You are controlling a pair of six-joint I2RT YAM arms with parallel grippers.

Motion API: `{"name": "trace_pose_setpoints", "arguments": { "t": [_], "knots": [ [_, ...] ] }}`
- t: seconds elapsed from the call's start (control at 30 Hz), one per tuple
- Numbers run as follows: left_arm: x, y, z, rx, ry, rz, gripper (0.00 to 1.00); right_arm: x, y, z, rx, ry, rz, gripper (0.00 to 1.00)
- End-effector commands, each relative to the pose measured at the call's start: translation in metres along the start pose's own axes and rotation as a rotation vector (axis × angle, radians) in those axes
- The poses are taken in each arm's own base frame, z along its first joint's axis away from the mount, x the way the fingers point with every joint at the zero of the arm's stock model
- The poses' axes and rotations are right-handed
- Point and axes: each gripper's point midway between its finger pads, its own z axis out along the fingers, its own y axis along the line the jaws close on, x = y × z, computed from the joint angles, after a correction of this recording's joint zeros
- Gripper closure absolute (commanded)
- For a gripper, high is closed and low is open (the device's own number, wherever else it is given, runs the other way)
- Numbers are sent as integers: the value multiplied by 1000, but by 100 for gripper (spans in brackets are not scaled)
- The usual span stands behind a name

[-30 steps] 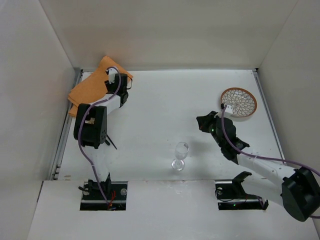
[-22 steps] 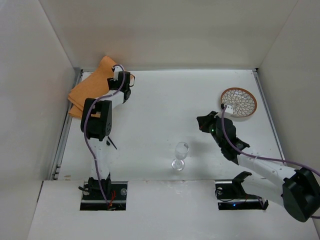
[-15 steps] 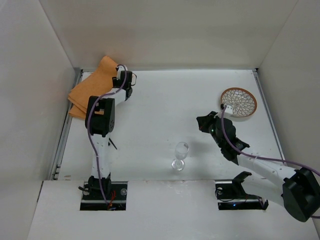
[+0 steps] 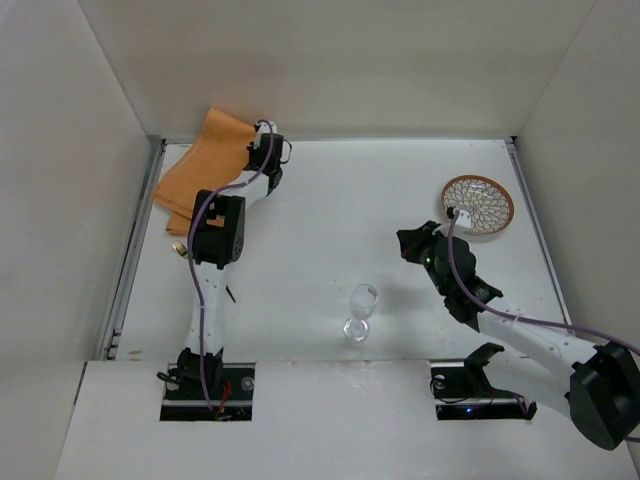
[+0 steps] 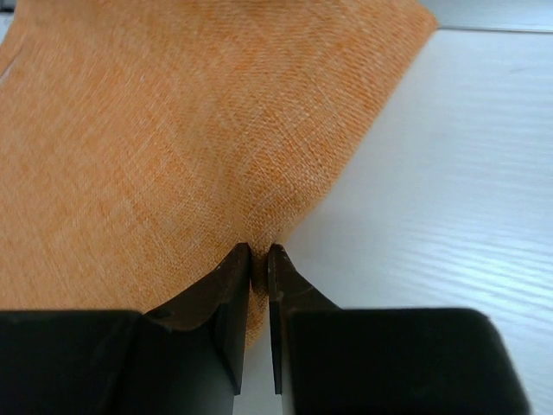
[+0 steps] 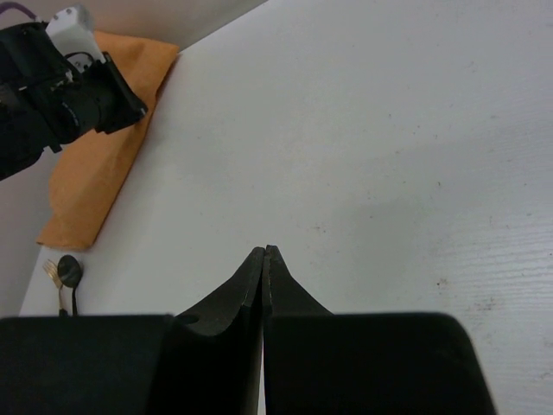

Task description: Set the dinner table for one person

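**Left tool pinching a woven orange cloth at the far-left corner of the white tabletop**

The tabletop is a flat, matte white rectangle edged by plain white walls, and it spreads beneath both arms. The left tool's dark, tapered fingers are pressed nearly together on the right edge of the cloth, whose coarse, linen-like weave puckers slightly at their tips. The rest of the cloth lies toward the left wall, its far part rising up against the back wall. The right tool is pressed together on nothing above bare tabletop at mid-right. A clear stemmed wine glass stands upright near the front centre. A round dish with a brown rim and a pale scalloped pattern lies flat at the far right, just beyond the right tool.
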Motion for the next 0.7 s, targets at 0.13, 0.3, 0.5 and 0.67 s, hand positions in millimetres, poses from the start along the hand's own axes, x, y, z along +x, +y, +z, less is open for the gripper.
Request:
{"name": "trace_pose_setpoints", "arguments": {
  "t": [0.13, 0.3, 0.5, 0.67],
  "knots": [
    [-66, -103, -42, 243, -197, 10, 94, -9, 5, 10, 9, -36, -22, 96],
    [-51, -134, -66, 320, -178, 0, 94, -6, 4, 13, 16, -27, -28, 96],
    [-58, -183, -113, 422, -159, -204, 93, -1, 4, 14, 13, -14, -31, 96],
    [-87, -185, -144, 441, -180, -325, 60, 0, 3, 15, 18, -8, -35, 96]
  ]
}}
